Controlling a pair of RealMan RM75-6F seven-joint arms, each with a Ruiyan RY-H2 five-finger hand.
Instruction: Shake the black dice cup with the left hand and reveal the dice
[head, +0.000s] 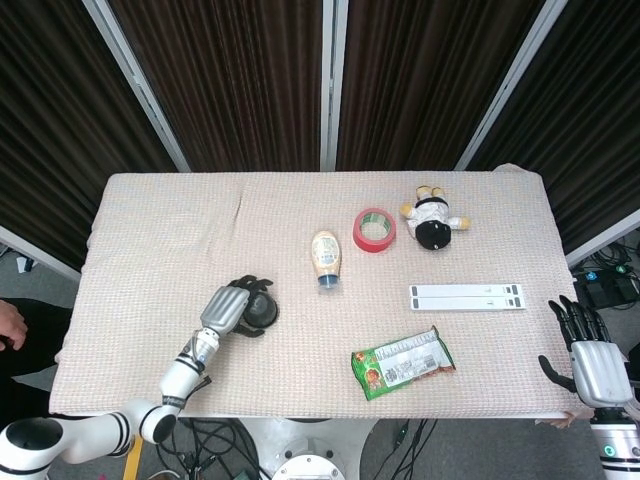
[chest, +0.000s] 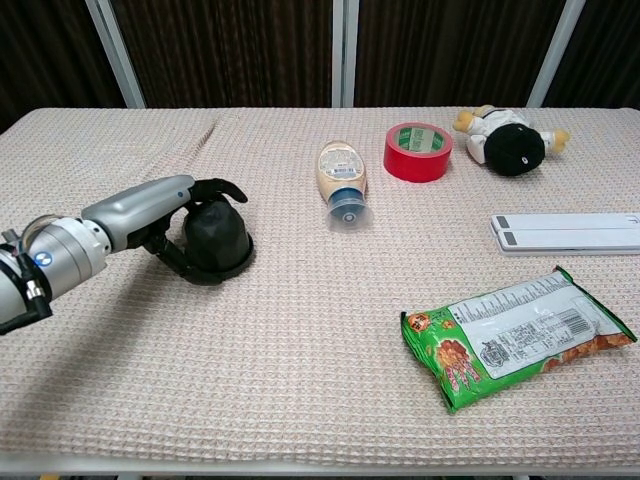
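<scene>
Head and chest views of a table covered in a beige waffle-weave cloth (head: 150, 230). The left hand (head: 226, 309), silver-backed with black fingers, is wrapped over the black dome-shaped dice cup (chest: 218, 238), which stands mouth-down on the cloth at about 8 o'clock from the table's centre; the fingers (chest: 222, 189) curl across the cup's top and sides, gripping it. Whether any dice lie beneath cannot be told. The right hand (head: 588, 352) hangs off the table's edge at 4 o'clock, fingers spread and holding nothing.

Near the centre, a cream squeeze bottle with a blue cap (chest: 341, 181) lies on its side, cap pointing towards 6 o'clock. Just beside it at 2 o'clock rests a red roll of tape (chest: 417, 151), lying flat. Near the tape at 3 o'clock lies a small plush doll in black and white (chest: 507, 142). At 3 o'clock from the centre, a flat white double strip (chest: 566, 232) lies lengthwise. At 5 o'clock lies a green foil snack packet (chest: 516, 335), tilted, apart from the strip.
</scene>
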